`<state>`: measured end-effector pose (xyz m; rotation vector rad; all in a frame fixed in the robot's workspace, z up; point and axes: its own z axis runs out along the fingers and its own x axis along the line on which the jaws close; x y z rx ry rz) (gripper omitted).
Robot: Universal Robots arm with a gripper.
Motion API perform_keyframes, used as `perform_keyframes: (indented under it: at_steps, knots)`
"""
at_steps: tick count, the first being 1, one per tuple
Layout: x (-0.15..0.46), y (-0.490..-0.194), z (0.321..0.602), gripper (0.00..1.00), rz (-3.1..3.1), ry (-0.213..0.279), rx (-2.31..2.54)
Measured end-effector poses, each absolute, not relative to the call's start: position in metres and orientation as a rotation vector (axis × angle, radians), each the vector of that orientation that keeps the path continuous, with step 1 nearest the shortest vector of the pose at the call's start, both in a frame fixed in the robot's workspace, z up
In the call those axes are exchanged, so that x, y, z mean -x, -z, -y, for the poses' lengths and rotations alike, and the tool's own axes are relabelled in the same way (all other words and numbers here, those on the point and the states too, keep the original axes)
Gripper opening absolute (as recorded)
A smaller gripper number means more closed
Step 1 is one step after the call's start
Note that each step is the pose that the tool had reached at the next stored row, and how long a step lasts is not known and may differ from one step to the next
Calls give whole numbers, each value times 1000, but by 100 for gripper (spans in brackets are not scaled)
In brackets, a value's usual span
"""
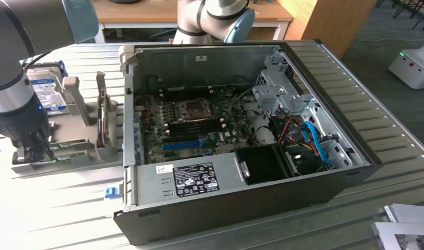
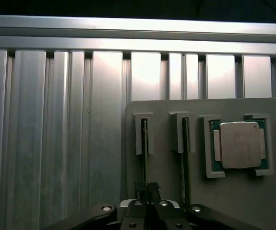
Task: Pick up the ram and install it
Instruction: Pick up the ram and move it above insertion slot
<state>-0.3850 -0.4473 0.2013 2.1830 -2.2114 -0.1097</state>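
Observation:
The ram [image 2: 145, 148] is a thin green stick seen edge-on, standing upright in a slot of the grey holder plate [image 2: 224, 201]. My gripper [image 2: 147, 189] sits over its near end, the two dark fingers pressed against either side of the stick. In the exterior view the gripper [image 1: 35, 155] reaches straight down onto the holder [image 1: 80, 151], which lies on the table at that view's left, beside the open computer case [image 1: 232, 130].
A second thin stick [image 2: 185, 158] stands in the neighbouring slot, and a square silver processor chip [image 2: 238, 143] lies in a pocket beyond it. A hard drive [image 1: 45, 88] stands behind the holder. Inside the case, the motherboard [image 1: 197, 121] shows dark memory slots and a blue slot [image 1: 180, 144].

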Motion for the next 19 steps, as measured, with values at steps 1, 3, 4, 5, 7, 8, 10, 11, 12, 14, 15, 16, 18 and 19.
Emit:
perform_keyframes:
  at_steps: [1, 3, 4, 5, 7, 8, 10, 11, 12, 14, 15, 16, 18, 19]
  knots:
    - [385, -201, 447, 12, 2211, 110, -2183]
    - [385, -201, 447, 12, 2211, 110, -2183]
    - [385, -201, 447, 12, 2211, 110, -2183]
    - [385, -201, 447, 12, 2212, 110, -2183]
    - [385, -201, 447, 12, 2212, 110, -2183]
    - [385, -201, 447, 12, 2211, 110, -2183]
    - [385, -201, 447, 12, 2212, 110, -2183]
    - [385, -202, 447, 12, 2212, 111, -2183]
    - [385, -203, 447, 12, 2211, 112, -2182]
    - [385, -205, 447, 12, 2210, 113, -2181]
    - [385, -206, 447, 12, 2210, 114, -2181]
    - [385, -208, 447, 12, 2209, 115, -2181]
    - [385, -209, 447, 12, 2209, 115, -2180]
    - [385, -210, 447, 12, 2209, 116, -2180]
